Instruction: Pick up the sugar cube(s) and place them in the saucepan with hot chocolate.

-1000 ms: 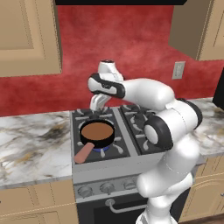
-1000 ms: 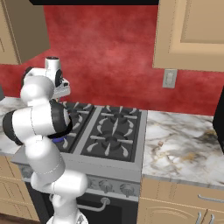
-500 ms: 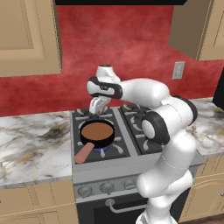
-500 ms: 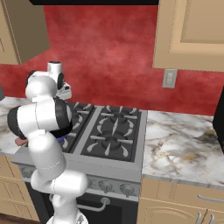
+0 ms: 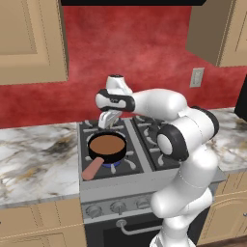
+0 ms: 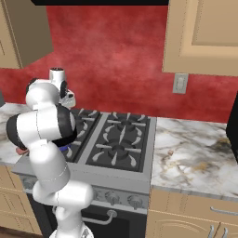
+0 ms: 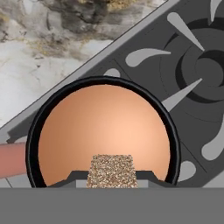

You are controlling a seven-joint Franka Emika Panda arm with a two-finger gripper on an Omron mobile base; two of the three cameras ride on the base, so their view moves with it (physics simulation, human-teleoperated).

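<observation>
A small round black saucepan (image 5: 107,147) with brown hot chocolate stands on the front left burner, its salmon-pink handle (image 5: 91,168) pointing toward the stove front. My gripper (image 5: 105,123) hangs just above the pan's back rim. In the hand view a speckled tan sugar cube (image 7: 111,171) sits between my fingertips (image 7: 74,177), gripper (image 7: 111,180) shut on it, directly over the brown liquid of the saucepan (image 7: 104,131). The pink handle (image 7: 12,160) pokes out at the left edge. In the right base view my own arm hides the pan.
The stove (image 5: 144,166) has light grey grates (image 6: 122,142) over its burners. Marble counters (image 5: 34,154) flank it on both sides (image 6: 195,153). A red wall with an outlet (image 5: 197,77) is behind, and wooden cabinets (image 5: 29,41) hang above.
The arm has shifted slightly, and the gripper stays over the saucepan, shut on the cube.
</observation>
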